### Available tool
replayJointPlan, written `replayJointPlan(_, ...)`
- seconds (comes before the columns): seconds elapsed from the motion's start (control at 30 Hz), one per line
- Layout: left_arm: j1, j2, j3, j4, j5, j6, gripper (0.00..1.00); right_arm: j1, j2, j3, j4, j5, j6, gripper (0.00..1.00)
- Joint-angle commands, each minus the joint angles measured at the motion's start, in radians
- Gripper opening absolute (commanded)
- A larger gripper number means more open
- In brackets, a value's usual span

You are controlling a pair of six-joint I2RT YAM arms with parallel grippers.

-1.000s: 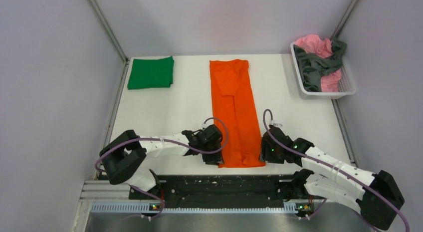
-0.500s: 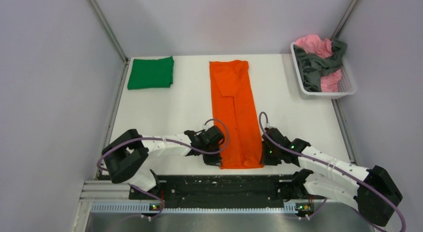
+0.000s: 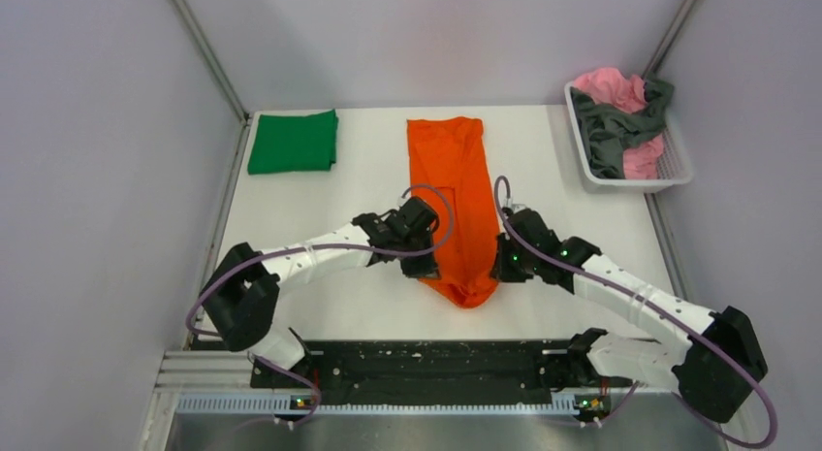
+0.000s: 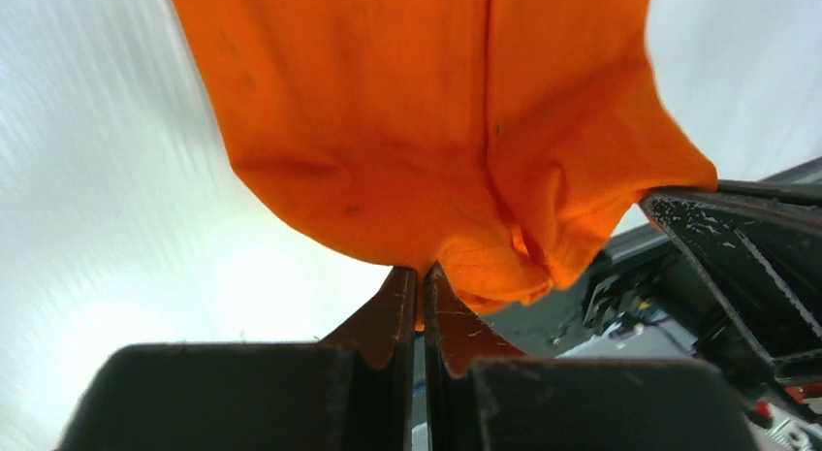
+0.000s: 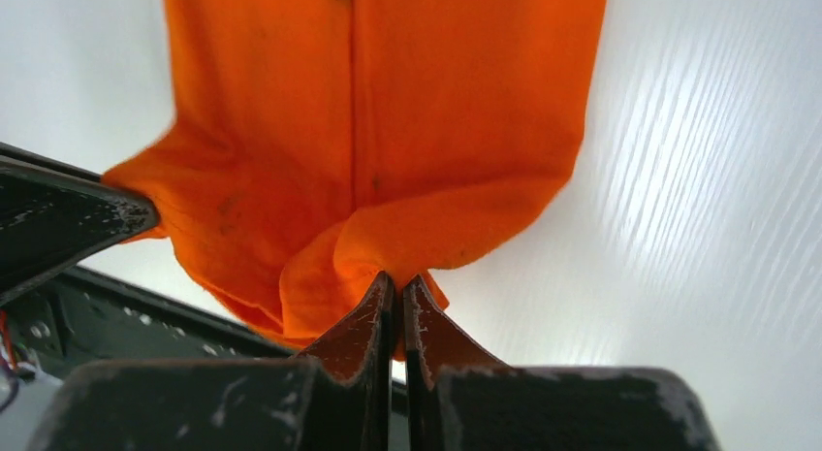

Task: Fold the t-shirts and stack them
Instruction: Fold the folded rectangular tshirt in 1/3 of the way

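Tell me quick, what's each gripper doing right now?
Left gripper: shut on the orange t-shirt, at its near edge.
Right gripper: shut on the same orange t-shirt.

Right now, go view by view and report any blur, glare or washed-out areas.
Top external: evenly lit and sharp, the orange t-shirt clear. Left wrist: white table streaked and overexposed; left gripper crisp. Right wrist: table streaked with glare at right, shirt's left edge smeared.

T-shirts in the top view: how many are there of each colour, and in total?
Orange t-shirt: 1
Green t-shirt: 1
Pink t-shirt, in the basket: 1
Dark grey t-shirt, in the basket: 1
Total: 4
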Motion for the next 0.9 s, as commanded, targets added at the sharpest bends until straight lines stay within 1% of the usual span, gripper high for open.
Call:
replayJointPlan(0.0,0.112,0.025,0.079,-0.047,0.007,0.107,0.0,-0.064,0.116,0.141,0.089,0.03,-0.091,0.02)
replayJointPlan(0.07,0.172,0.048,0.113,-0.049,0.021,0.134,0.0,-0.096,0.177,0.193,0.123,0.009,-0.101,0.02)
replayJointPlan(0.17,0.257,0.094,0.162,-0.014,0.085,0.163,0.0,-0.137,0.268,0.273,0.156,-0.006,-0.118,0.02)
replayJointPlan(0.27,0.313,0.152,0.243,-0.004,0.111,0.201,0.0,-0.188,0.345,0.345,0.181,-0.009,-0.134,0.0)
replayJointPlan(0.5,0.414,0.317,0.431,-0.031,0.171,0.276,0.0,-0.269,0.497,0.469,0.231,-0.063,-0.158,0.0)
replayJointPlan(0.7,0.472,0.419,0.535,-0.038,0.205,0.315,0.0,-0.314,0.608,0.567,0.239,-0.082,-0.174,0.0)
replayJointPlan(0.87,0.499,0.519,0.635,-0.057,0.239,0.345,0.05,-0.346,0.686,0.625,0.255,-0.099,-0.186,0.0)
